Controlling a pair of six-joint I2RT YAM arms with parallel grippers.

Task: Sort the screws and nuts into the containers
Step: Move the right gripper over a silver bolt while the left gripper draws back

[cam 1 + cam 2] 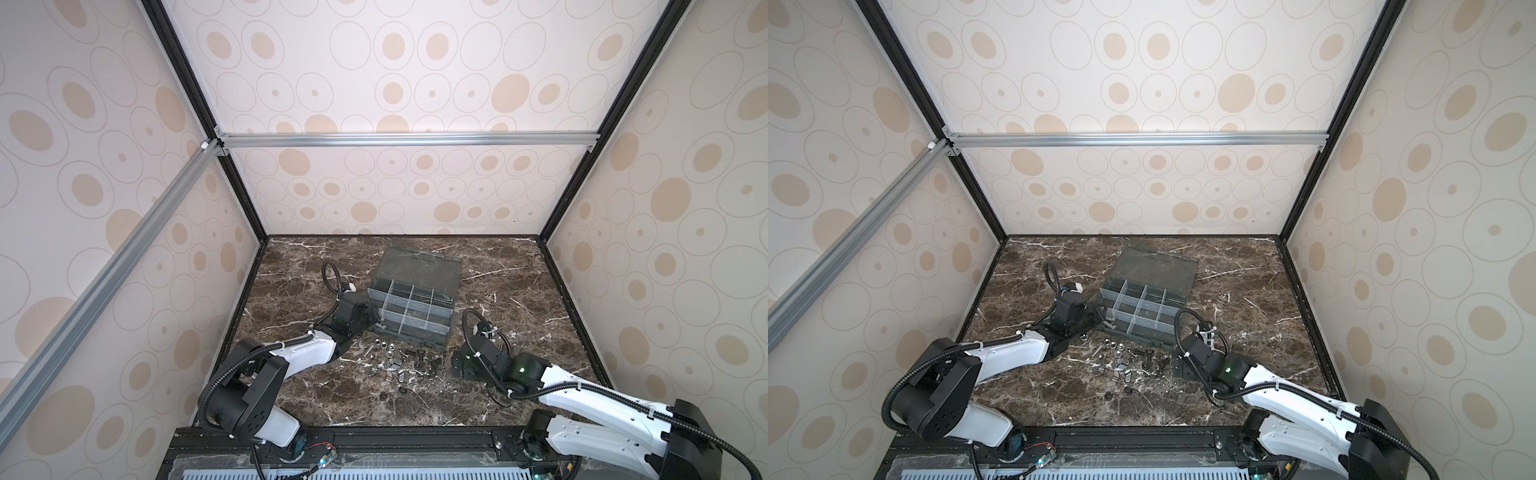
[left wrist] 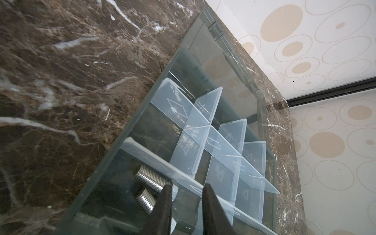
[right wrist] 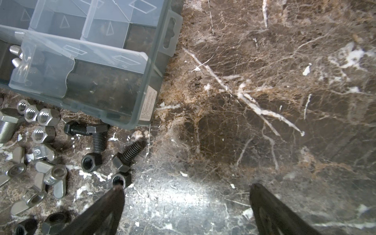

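Note:
The smoky-grey organizer box (image 1: 409, 316) (image 1: 1138, 311) lies open mid-table, with pale dividers (image 2: 203, 126) parting its containers. My left gripper (image 1: 372, 320) (image 2: 188, 201) hangs over the box's near-left corner cell, jaws a little open with nothing between them. Two silver screws (image 2: 150, 181) lie in that cell beside one fingertip. Loose screws and nuts (image 1: 399, 361) (image 1: 1121, 361) are scattered in front of the box: black screws (image 3: 99, 138), silver nuts (image 3: 43, 117), winged nuts (image 3: 55, 173). My right gripper (image 1: 459, 361) (image 3: 187, 189) is open wide just above the marble, right of the pile, one fingertip by a black nut (image 3: 119, 181).
The box's hinged lid (image 1: 419, 266) lies flat behind the cells. Patterned walls with black frame posts (image 1: 557, 232) close in the marble table (image 1: 519, 291) on three sides. A black rail (image 1: 395, 436) runs along the front edge.

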